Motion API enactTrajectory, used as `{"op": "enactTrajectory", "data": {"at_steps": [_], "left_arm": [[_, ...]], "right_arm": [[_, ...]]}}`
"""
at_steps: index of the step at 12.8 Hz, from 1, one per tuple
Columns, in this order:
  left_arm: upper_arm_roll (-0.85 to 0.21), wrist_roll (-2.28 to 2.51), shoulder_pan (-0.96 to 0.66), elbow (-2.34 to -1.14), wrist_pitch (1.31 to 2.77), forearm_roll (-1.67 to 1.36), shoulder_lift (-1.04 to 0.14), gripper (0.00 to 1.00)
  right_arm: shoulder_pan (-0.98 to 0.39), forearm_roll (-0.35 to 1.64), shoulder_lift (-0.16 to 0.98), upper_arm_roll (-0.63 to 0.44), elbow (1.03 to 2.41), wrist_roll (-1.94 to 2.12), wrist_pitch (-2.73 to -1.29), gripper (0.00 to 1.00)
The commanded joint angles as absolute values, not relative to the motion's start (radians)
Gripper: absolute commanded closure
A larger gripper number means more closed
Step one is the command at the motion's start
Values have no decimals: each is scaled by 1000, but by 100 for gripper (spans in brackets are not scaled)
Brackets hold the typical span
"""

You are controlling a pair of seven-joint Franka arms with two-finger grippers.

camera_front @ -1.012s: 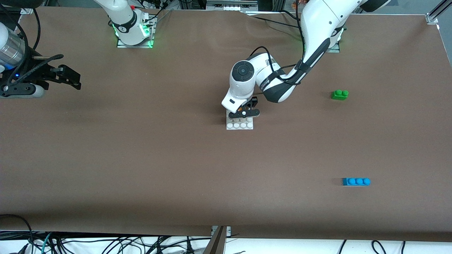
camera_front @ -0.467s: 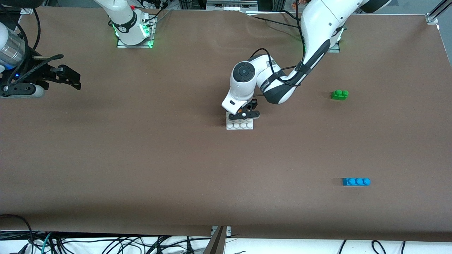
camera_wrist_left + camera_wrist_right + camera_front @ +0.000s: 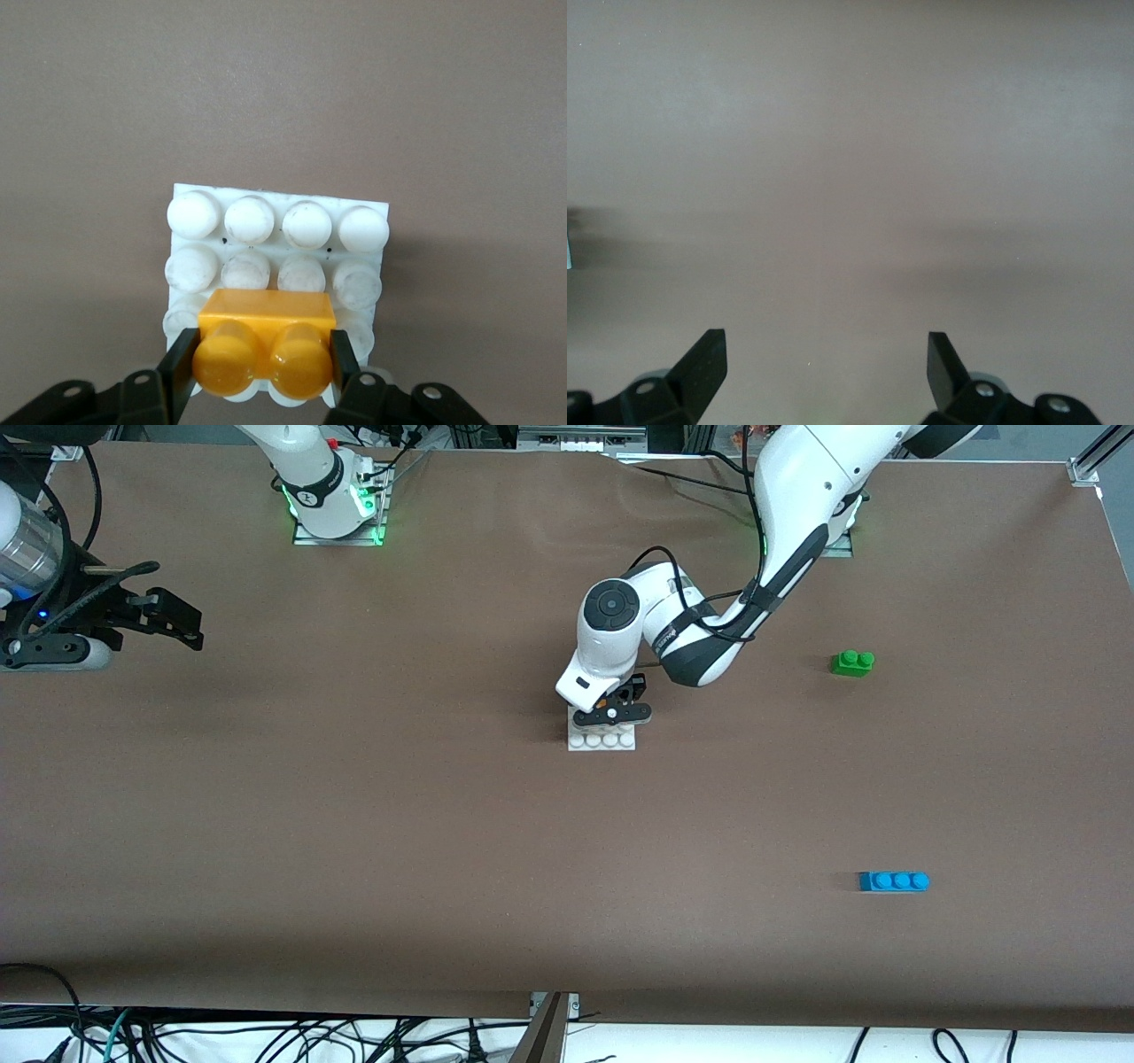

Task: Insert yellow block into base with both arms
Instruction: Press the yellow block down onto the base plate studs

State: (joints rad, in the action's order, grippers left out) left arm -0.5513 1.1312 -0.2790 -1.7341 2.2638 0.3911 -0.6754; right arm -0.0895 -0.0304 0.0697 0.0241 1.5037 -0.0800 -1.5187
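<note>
The yellow block [image 3: 266, 345] is a small orange-yellow brick with two glossy round studs on top, about half as wide as the base. It sits clamped between the two black fingers [image 3: 180, 367] of the left pincer [image 3: 261, 372], one finger pressed against each short end. The block is low over the base [image 3: 279, 252], above the stud rows at the base's edge farther from the front camera; whether it already touches those studs cannot be told.

The base is a flat white square plate with a four-by-four grid of round studs, some of them smudged grey. It lies flat on the brown worktop [image 3: 354, 824], about midway between the two arms' ends. In the front view only its two nearer stud rows [image 3: 602, 739] show under the pincer.

The left arm [image 3: 788, 522] reaches out from its mount, bends at the elbow and turns its wrist straight down, so the left pincer [image 3: 611, 713] points at the base from above.

The right arm waits at its own end of the worktop. The right pincer [image 3: 828, 363] hangs over bare worktop with its fingers spread wide and nothing between them.

A green two-stud brick [image 3: 852, 662] and a blue three-stud brick [image 3: 894, 881] lie toward the left arm's end, the blue one nearer the front camera.
</note>
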Motion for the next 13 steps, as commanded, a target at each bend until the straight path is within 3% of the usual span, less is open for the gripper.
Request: {"op": "enactTrajectory", "data": {"at_steps": [1,13], "left_arm": [[-560,1120,-276,-1724,2220,416,-661,83],[-575,1091,-278,-1733,2230,429,-681,83]], "right_arm": [[-83,-37,64,31,1503,-91,-1520,0],[-83,-37,66,31,1503,-91,-1520,0]]}}
